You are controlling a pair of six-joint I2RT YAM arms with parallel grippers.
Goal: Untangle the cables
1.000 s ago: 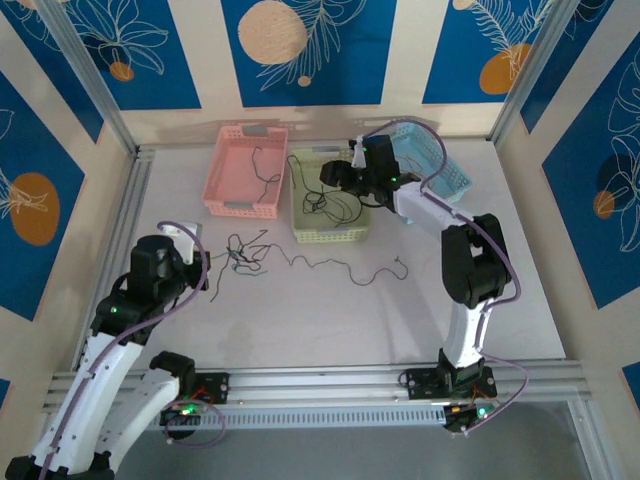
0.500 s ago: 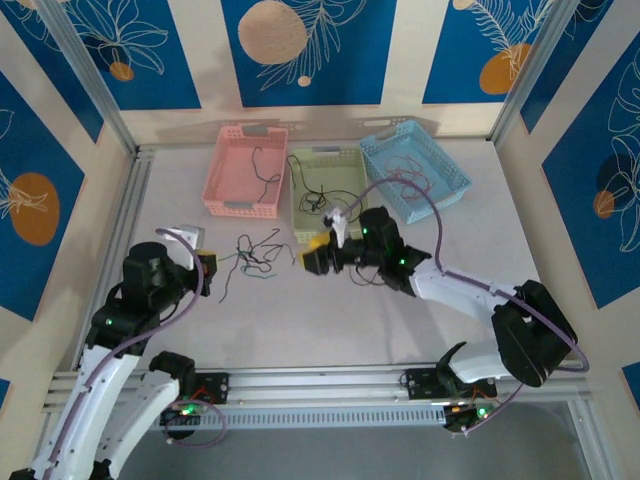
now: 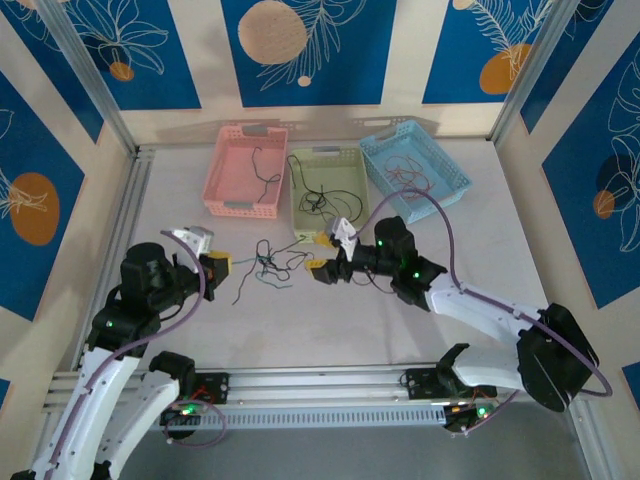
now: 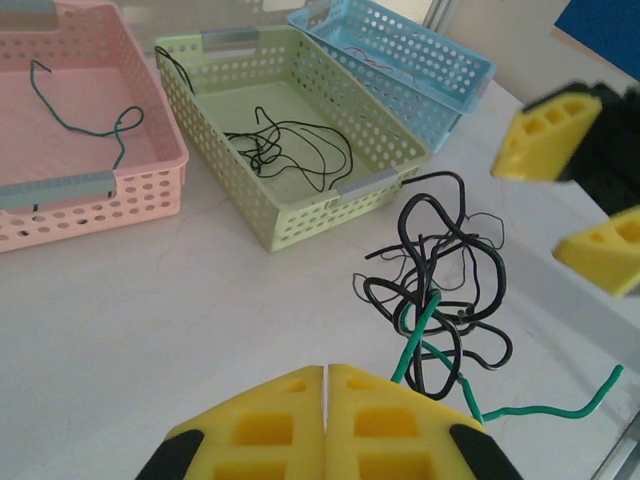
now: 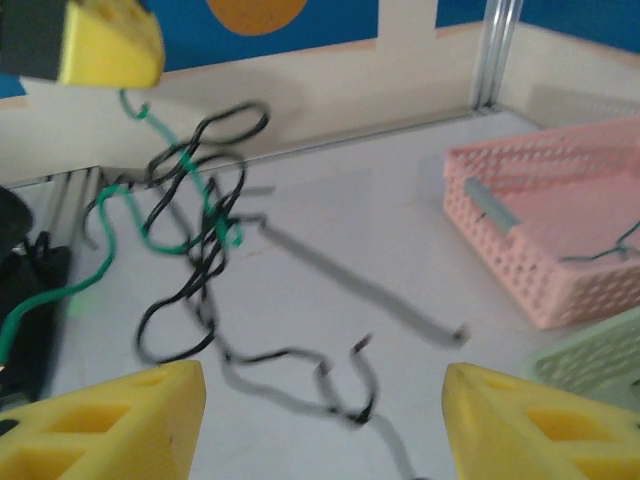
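Status: sorting is partly done.
- One teal wire (image 4: 85, 115) is already laid in the pink perforated plastic basket (image 3: 213, 175).
- Loose black wires (image 4: 285, 150) are in the pale green perforated basket (image 3: 297, 205).
- Reddish-brown wires (image 3: 405, 170) are seen in the light blue perforated basket (image 3: 452, 160).
- What is left is a knotted clump of black and green curly cables (image 3: 268, 268), hanging from the left gripper above the white table (image 3: 350, 320) in front of the baskets, between the two grippers. At least one green strand and several black loops are tangled in it. No reddish strand can be made out there.

Left gripper (image 4: 326, 370): yellow jaws are pressed fully together, just beside the clump's near edge. The green strand runs down behind them, and the clump hangs from their grip.

Right gripper (image 5: 320, 420): jaws are held wide apart with nothing between them, aimed at the clump from the far side.

Judgement: past halfway. The last knot is not yet separated, and the green and black strands are not yet binned.
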